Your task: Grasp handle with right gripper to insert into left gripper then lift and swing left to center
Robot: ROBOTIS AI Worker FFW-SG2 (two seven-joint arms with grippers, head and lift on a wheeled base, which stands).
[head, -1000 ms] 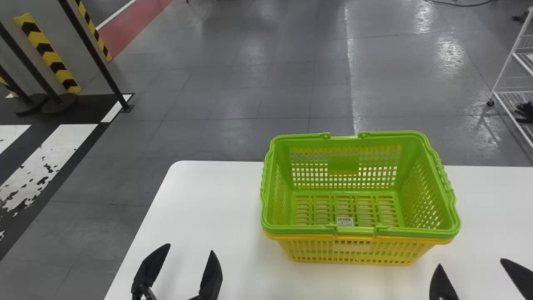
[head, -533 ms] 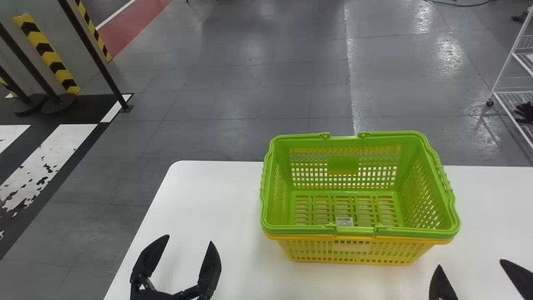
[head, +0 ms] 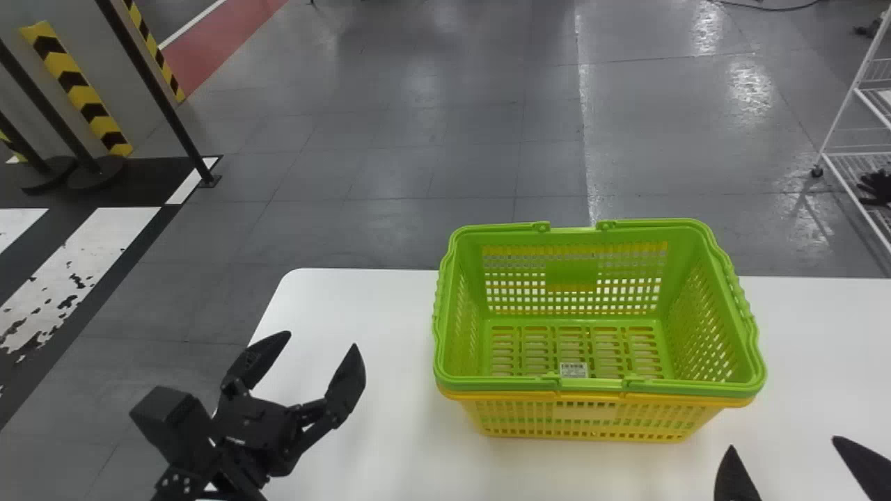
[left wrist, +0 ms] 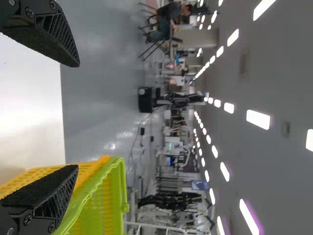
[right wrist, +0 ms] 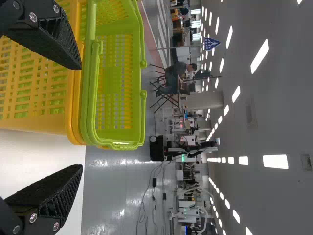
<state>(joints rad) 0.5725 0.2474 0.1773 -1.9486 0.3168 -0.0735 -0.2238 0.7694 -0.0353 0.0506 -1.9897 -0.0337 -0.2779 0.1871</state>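
Note:
A green basket (head: 598, 384) sits nested in a yellow basket (head: 585, 421) on the white table, its handles folded down along the rim. Left of the baskets, over the table's left part, my left gripper (head: 317, 355) is open and empty. My right gripper (head: 793, 463) stands open at the bottom right corner, nearer than the baskets. In the left wrist view, the left gripper (left wrist: 78, 115) has its fingers wide apart, the green basket (left wrist: 117, 196) beyond one of them. The right wrist view shows the right gripper (right wrist: 82, 115) spread, one finger in front of the yellow basket (right wrist: 39, 93).
The white table (head: 362, 313) has bare surface left of the baskets and a strip at their right. Beyond its far edge lies grey floor, with a white wire rack (head: 849, 139) at the right and black posts (head: 150, 90) at the left.
My left arm has come farther into the head view, its gripper moving forward over the table, still open. The right gripper and the baskets have hardly moved.

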